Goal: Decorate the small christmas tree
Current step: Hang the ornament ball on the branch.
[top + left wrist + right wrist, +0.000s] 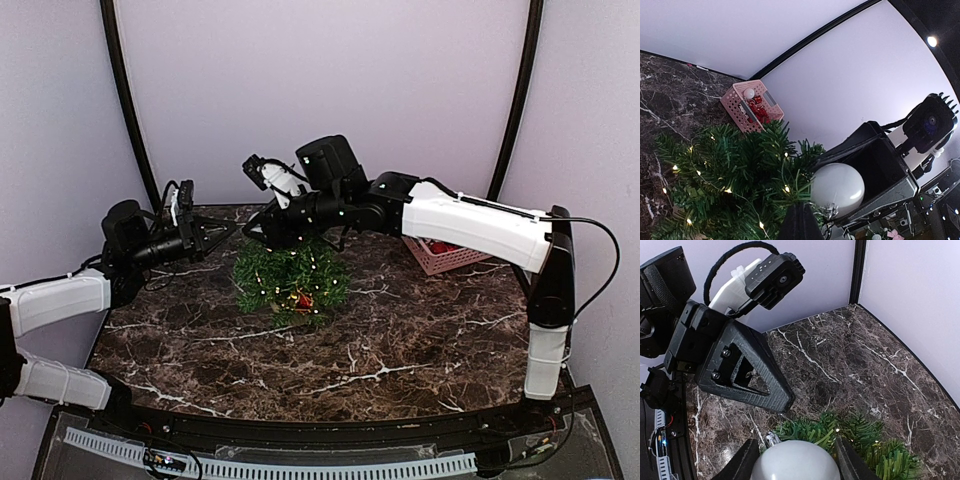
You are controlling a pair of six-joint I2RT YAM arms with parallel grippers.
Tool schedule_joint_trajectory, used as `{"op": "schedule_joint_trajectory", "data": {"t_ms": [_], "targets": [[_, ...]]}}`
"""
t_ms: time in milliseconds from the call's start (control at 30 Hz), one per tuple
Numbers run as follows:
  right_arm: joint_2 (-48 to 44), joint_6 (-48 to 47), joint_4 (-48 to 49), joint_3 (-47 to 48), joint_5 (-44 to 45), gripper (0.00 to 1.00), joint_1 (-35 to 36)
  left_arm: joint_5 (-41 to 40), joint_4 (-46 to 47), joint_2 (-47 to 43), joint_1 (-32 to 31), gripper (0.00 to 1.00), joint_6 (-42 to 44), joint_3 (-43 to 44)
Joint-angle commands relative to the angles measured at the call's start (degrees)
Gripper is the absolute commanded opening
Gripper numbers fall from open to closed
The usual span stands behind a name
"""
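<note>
The small christmas tree [290, 278] stands mid-table, dark green with tiny white lights and a red ornament [303, 298] low in it. It also shows in the left wrist view [730, 180] and the right wrist view [860, 435]. My right gripper [258, 232] is shut on a pearly white ball ornament [795, 462], held just above the tree's top left. The ball also shows in the left wrist view [837, 189], silver cap toward me. My left gripper [218, 234] is shut, its tip [777, 401] right by the cap, a thin hanging thread running to it.
A pink plastic basket [445, 255] of red ornaments sits at the back right under the right arm; it shows in the left wrist view [752, 107]. The dark marble table [400, 350] is ringed by lilac walls with black poles.
</note>
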Motion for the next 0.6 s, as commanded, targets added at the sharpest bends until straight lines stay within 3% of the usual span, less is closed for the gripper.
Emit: {"op": "schedule_joint_trajectory", "data": {"t_ms": [0, 567], "targets": [[-0.86, 0.77, 0.85, -0.40, 0.56, 0.38, 0.43, 1.03, 0.59, -0.07, -0.52, 0.00, 0.47, -0.11], [-2.01, 1.03, 0.81, -2.02, 2.07, 0.37, 0.46, 1.05, 0.47, -0.01, -0.90, 0.00, 0.64, -2.19]]}}
